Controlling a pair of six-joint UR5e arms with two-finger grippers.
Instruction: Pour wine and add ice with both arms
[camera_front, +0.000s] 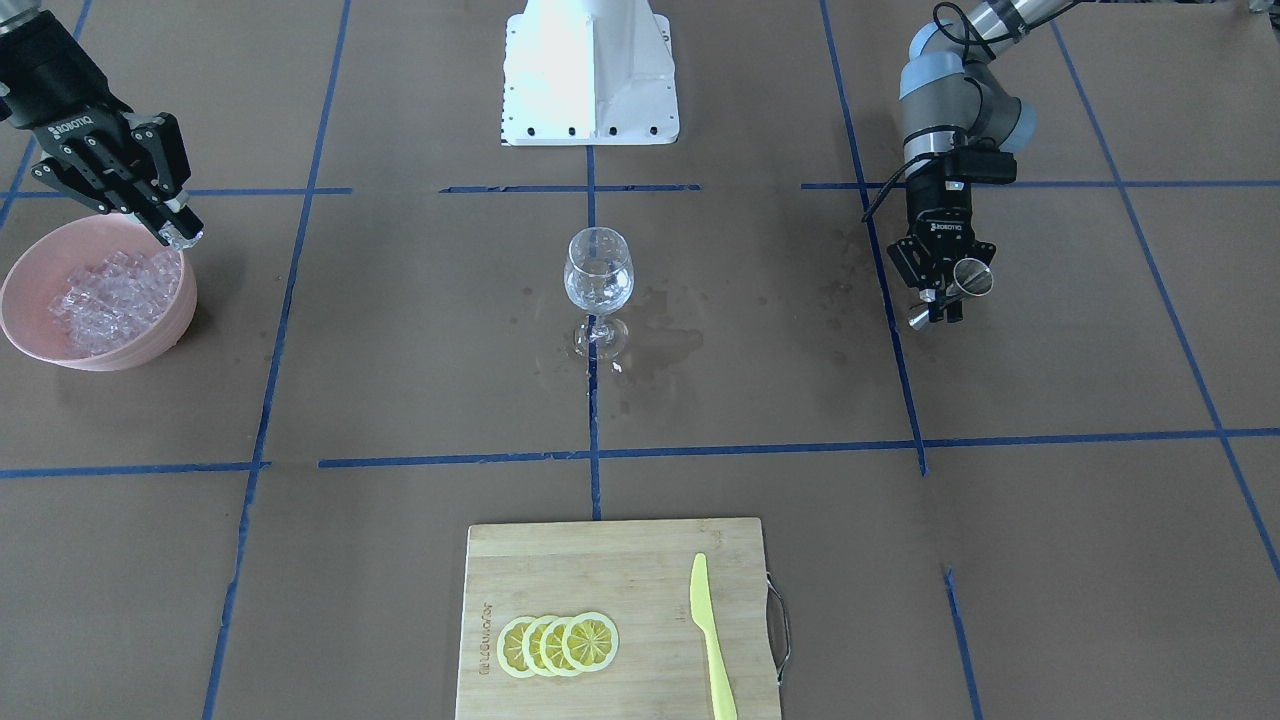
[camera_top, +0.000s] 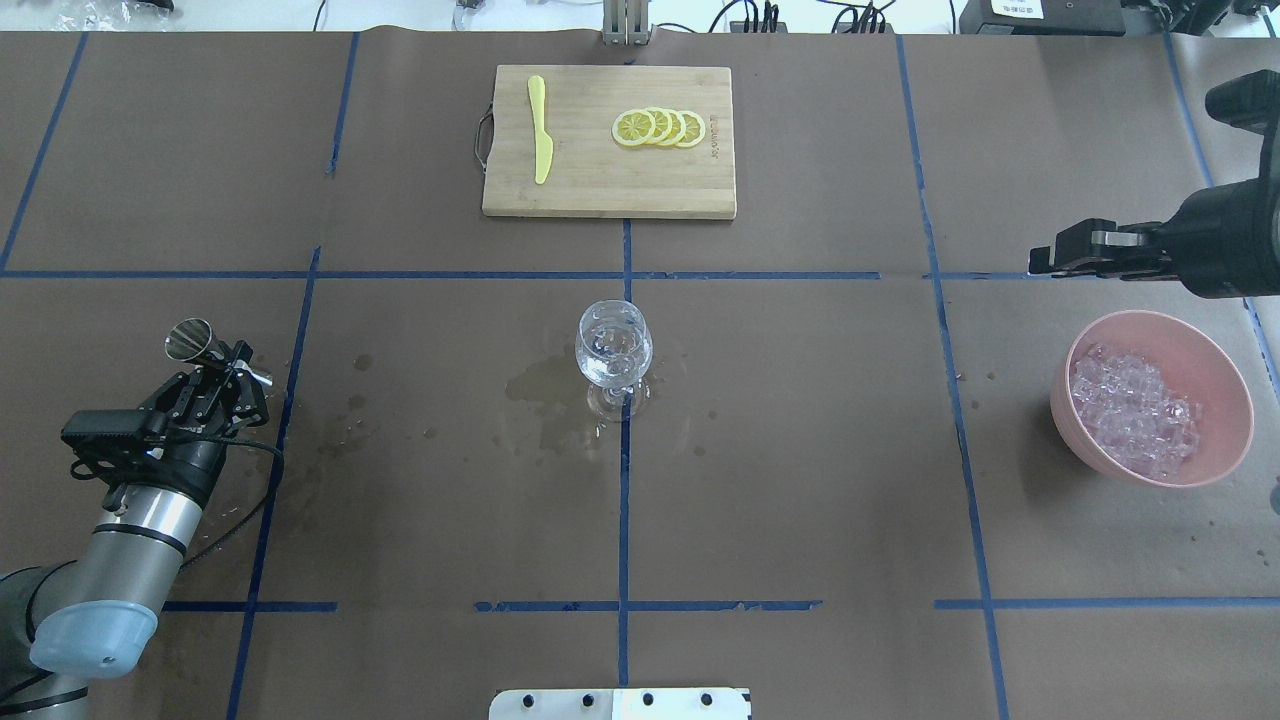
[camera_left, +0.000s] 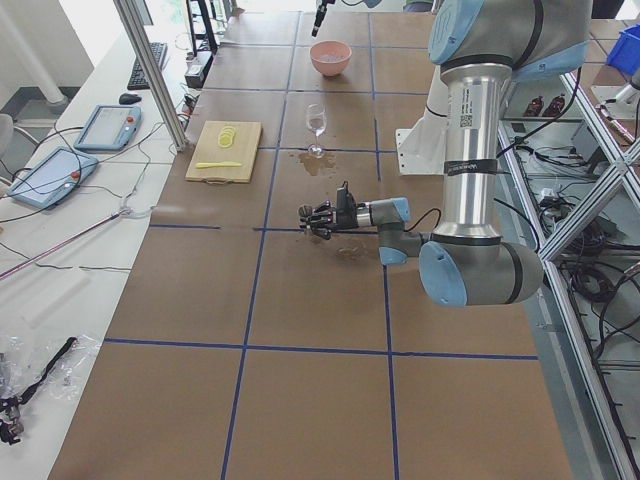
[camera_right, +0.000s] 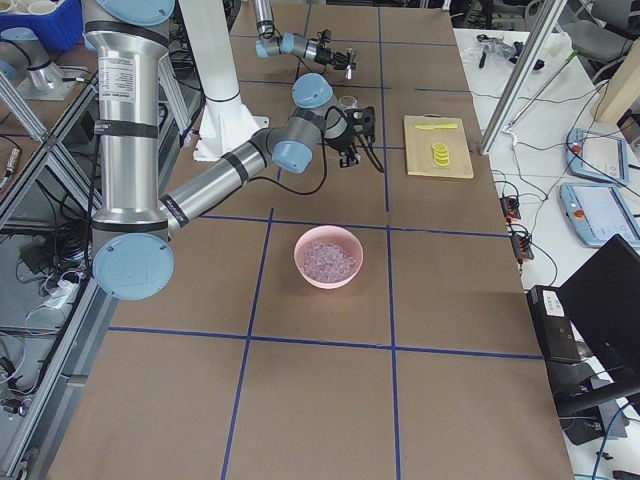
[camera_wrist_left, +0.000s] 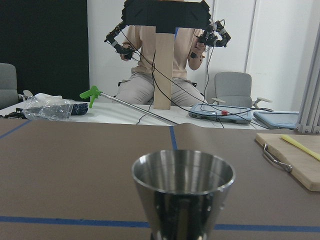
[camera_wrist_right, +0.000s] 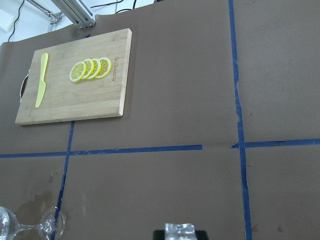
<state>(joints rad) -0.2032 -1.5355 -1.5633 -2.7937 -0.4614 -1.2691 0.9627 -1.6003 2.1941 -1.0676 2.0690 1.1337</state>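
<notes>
Right claw (camera_front: 180, 232) pinched on a single ice cube (camera_front: 184, 238), raised above the pile of ice (camera_front: 105, 295) in the pink bowl (camera_front: 188, 305) at that end of the counter (camera_front: 400, 350); height probably meant to carry the cube over the rim and on towards the glass. Left claw (camera_front: 945, 300) clamped round the waist of a steel measuring cup (camera_front: 972, 277), well apart from the wine glass (camera_front: 598, 272), cup held upright with the wide mouth facing up; wine left inside or not, impossible to tell. Clear liquid low in the glass, seemingly the wine (camera_front: 598, 292), plus wet stains (camera_front: 670, 345) on the counter round the foot. Glass upright at the middle, between the two claws, so within reach of each. Pouring apparently finished, ice apparently next, judging by the raised cube. Slippery cube, narrow mouth, thin stem: best released low and squarely over the opening, to avoid a bounce or a toppled glass.
</notes>
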